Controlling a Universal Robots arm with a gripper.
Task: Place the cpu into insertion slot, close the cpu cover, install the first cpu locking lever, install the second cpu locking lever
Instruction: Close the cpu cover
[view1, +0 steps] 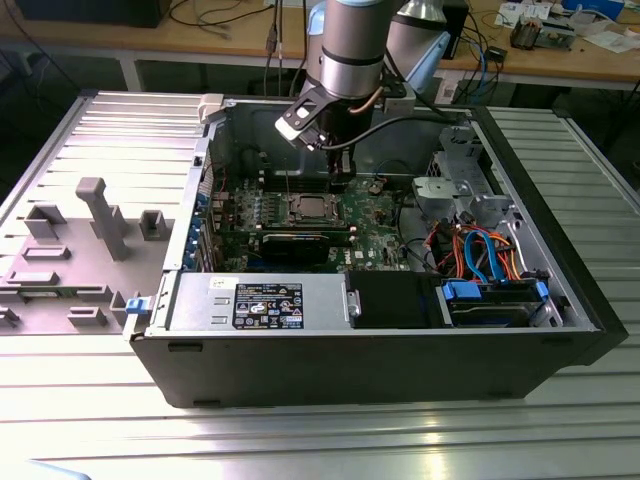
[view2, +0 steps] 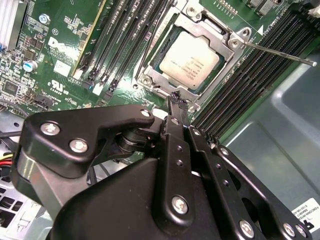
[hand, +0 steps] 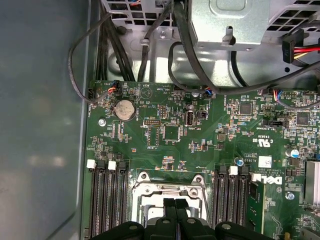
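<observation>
The cpu (view2: 190, 60), a silver-grey square, lies in the insertion slot (view2: 235, 41) on the green board. The cpu cover (view2: 153, 75) lies flat around it as a silver frame. A thin metal locking lever (view2: 280, 53) sticks out from the slot's corner over the memory slots, unlatched. My gripper (view2: 175, 97) is shut with nothing between its fingers, its tip right at the slot's edge; whether it touches, I cannot tell. In the exterior view the gripper (view1: 340, 183) hangs just beside the slot (view1: 310, 208). The first wrist view has the gripper (hand: 175, 202) over the slot's rim (hand: 170, 180).
Long black memory slots (view2: 125, 40) flank the socket on both sides. A black graphics card (view1: 300, 245), the power supply (view1: 265, 303) and a drive cage with coloured cables (view1: 480, 250) crowd the case. A grey plastic parts holder lies outside on the exterior view's left.
</observation>
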